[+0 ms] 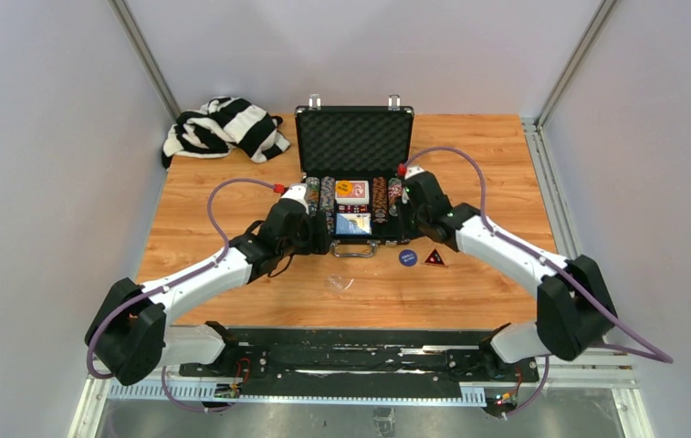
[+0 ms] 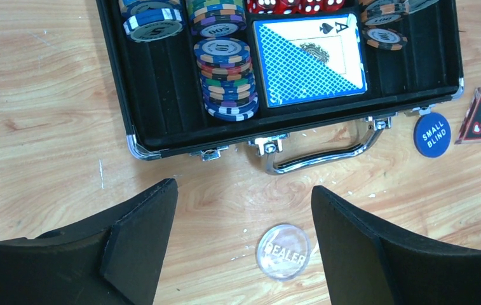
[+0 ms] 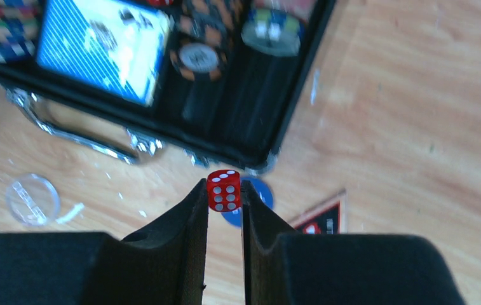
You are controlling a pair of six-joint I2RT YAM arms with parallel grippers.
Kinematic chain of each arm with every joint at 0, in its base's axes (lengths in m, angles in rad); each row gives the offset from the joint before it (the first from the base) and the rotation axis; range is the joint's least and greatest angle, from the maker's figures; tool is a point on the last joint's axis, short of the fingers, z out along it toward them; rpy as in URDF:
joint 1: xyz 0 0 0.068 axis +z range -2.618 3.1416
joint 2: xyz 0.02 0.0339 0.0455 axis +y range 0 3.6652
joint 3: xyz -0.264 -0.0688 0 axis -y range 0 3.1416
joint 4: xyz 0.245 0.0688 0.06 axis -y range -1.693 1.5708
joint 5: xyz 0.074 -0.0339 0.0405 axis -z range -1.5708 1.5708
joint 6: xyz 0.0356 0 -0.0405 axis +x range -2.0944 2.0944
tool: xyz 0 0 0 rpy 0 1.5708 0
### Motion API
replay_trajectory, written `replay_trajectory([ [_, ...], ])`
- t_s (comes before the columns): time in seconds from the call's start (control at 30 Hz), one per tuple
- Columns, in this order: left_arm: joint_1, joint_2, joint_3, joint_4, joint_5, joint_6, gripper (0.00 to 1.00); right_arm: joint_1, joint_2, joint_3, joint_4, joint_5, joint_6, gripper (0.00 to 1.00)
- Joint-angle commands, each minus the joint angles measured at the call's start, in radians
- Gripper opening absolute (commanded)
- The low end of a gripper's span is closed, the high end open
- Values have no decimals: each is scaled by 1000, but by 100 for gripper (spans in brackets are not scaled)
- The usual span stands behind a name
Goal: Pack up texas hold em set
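Observation:
The black briefcase (image 1: 354,137) lies open at mid table, lid up. It holds rows of poker chips (image 2: 225,76), a blue card deck (image 2: 307,60) and red dice (image 2: 288,5). My right gripper (image 3: 224,185) hangs above the case's front right corner, shut on one red die (image 3: 223,193) at its fingertips. A blue "small blind" button (image 2: 432,134) and a triangular marker (image 2: 480,121) lie on the wood below it. My left gripper (image 2: 244,190) stands open to the left of the silver handle (image 2: 317,155). A clear dealer button (image 2: 283,252) lies on the table in front of the case, untouched.
A black-and-white striped cloth (image 1: 223,128) is bunched at the back left of the wooden table (image 1: 469,292). Grey walls close the table in on three sides. Both arms reach in from the near edge and meet at the case's front.

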Motion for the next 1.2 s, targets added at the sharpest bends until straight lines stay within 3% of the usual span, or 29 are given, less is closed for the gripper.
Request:
replay_trajectory([
  [0.0, -2, -13, 29, -16, -31, 16, 81, -12, 136, 147, -24, -47, -28, 12],
  [0.5, 39, -49, 2, -3, -12, 34, 81, 5, 523, 557, -94, -69, -111, 13],
  [0.87, 49, -31, 2, 4, 0, 37, 81, 6, 617, 638, -114, -88, -118, 14],
  [1.03, 49, -31, 1, 4, 2, 40, 81, 9, 636, 648, -117, -95, -136, 49],
  [1.17, 50, -32, 1, 4, 5, 39, 81, 10, 619, 645, -115, -92, -140, 55],
])
